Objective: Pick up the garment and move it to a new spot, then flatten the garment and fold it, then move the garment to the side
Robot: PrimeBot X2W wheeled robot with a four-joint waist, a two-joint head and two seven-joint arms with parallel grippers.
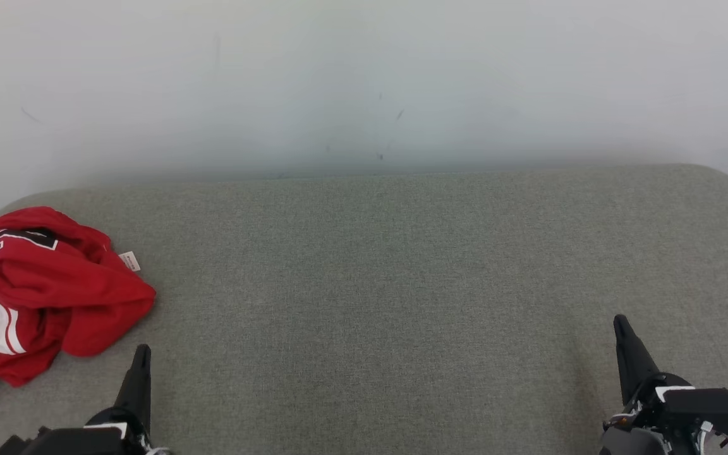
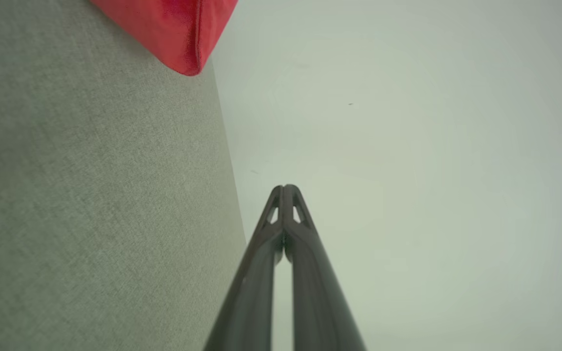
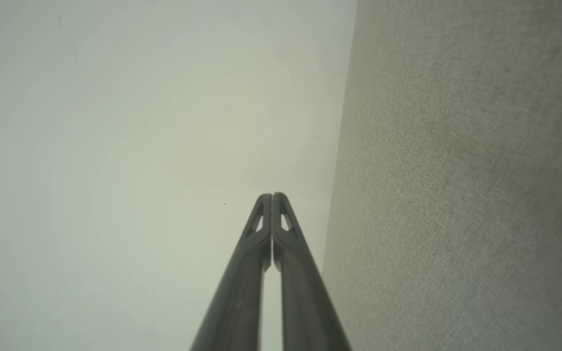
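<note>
A pale, plain wall [image 1: 364, 76] rises behind the table's far edge. The table [image 1: 376, 284] is covered in grey-green woven fabric, and its far corners are rounded.

The garment [image 1: 42, 297] lies on the table's left end as a crumpled red heap. Part of it runs past the picture's left edge. As far as the heap shows a long axis, it runs from the table's far side toward its near side, along the left end. One rounded fold bulges toward the table's middle. A white panel with thin red stripes shows on the side toward the table's left edge. A dark patch outlined in white sits near the heap's far end. In the left wrist view a red folded corner of the garment [image 2: 173, 29] rests on the table fabric.

The left claw [image 1: 141, 354] is over the table's near left part, close to the garment's near fold but apart from it. Its fingers are pressed together on nothing [image 2: 286, 187]. The right claw [image 1: 620, 325] is over the table's near right part, also closed and empty [image 3: 272, 196].

A small white tag [image 1: 129, 260] sticks out from the garment's edge toward the table's middle.
</note>
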